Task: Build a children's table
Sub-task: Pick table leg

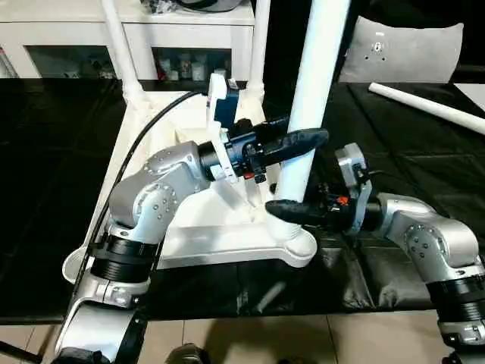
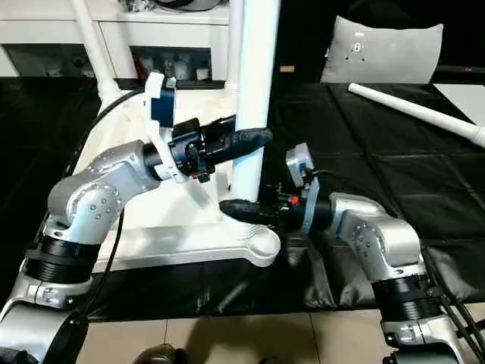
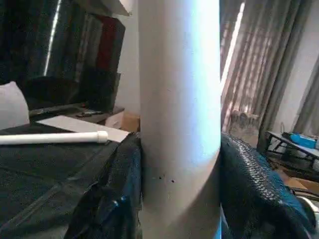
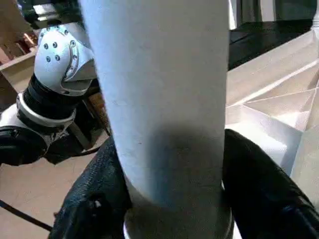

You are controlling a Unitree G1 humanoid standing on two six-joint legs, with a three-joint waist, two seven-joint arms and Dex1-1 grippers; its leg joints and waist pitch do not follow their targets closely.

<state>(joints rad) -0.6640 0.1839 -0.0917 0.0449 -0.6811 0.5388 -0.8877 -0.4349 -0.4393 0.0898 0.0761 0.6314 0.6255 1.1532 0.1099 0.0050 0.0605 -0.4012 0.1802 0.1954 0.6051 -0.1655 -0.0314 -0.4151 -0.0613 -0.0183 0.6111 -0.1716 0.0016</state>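
While we look down through the left eye view, the upturned table top (image 1: 220, 235) lies at centre frame on a black mat (image 1: 424, 144), with a white leg (image 1: 311, 98) held upright at its near right corner socket (image 1: 292, 243). Our left gripper (image 1: 292, 144) clasps that leg partway up from the left; our right gripper (image 1: 292, 211) clasps it lower, just above the socket, from the right. A spare leg (image 1: 428, 106) lies at upper right, and two more legs stand at the far corners. In the right eye view a white cabinet (image 2: 114, 34) runs along the top left. In the left wrist view both black fingers (image 3: 254, 184) press against the leg. In the right wrist view both fingers (image 4: 264, 189) press the leg base.
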